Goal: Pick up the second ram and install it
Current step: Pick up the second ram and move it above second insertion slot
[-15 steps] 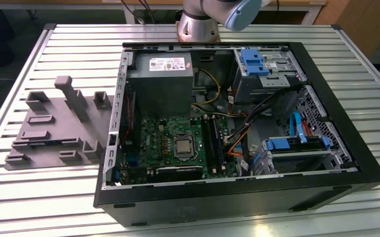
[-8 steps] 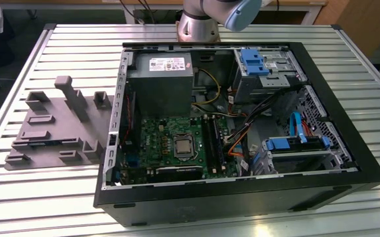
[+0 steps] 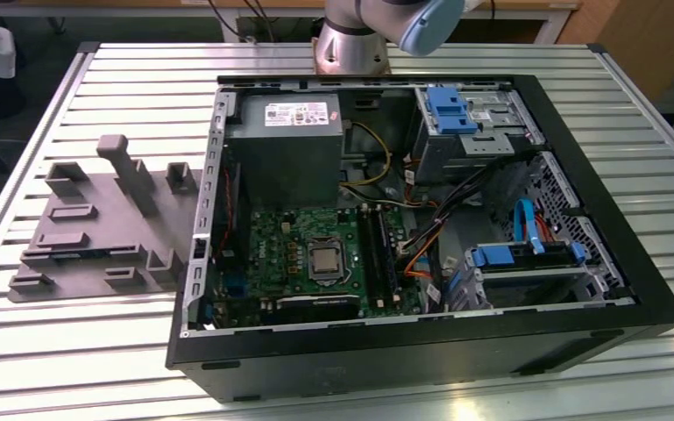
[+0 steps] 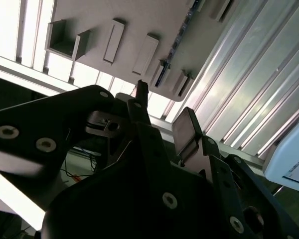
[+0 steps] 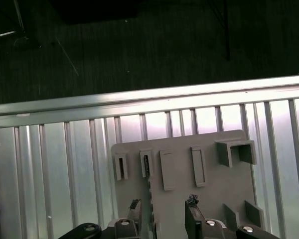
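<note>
Okay, your claw (image 5: 163,203) is spread open and holding nothing, hanging over the grey fixture (image 5: 209,184) on the slatted worktop (image 5: 55,164). You can see the second ram (image 5: 150,199) standing on edge in that fixture, a thin dark strip that in the first wrist view falls between the two fingertips (image 5: 134,205), nearer one of them; can't tell if anything touches. The open computer case (image 3: 430,351) sits just beside the fixture, on the exterior view's right.

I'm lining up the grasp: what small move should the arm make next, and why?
Probably a slight sideways shift to centre the fingers: the open gripper hangs above the grey fixture, and the second ram, standing on edge in it, seems nearer one finger than the other.
</note>
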You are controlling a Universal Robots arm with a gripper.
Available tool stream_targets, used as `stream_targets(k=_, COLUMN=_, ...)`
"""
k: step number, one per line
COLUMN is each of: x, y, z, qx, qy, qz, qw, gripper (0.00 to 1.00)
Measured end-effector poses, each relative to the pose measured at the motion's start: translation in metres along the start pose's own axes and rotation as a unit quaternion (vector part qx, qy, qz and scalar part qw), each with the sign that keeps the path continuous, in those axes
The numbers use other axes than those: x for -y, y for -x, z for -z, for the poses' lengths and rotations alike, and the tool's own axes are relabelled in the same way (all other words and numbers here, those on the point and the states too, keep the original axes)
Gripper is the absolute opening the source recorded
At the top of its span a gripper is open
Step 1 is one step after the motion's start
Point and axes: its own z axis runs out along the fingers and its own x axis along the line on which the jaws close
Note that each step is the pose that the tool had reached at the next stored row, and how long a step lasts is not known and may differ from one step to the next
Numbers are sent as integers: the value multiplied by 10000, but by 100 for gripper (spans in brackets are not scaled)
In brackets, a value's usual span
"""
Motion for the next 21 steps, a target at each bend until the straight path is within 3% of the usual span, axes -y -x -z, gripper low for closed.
stream_targets(k=11, x=107, y=-6, z=-197, qx=-1, qy=1, qz=0, qw=10000, gripper=47)
stream_targets(k=21, x=110, y=-9, z=-245, qx=-2, qy=3, qz=78, qw=10000, gripper=47)
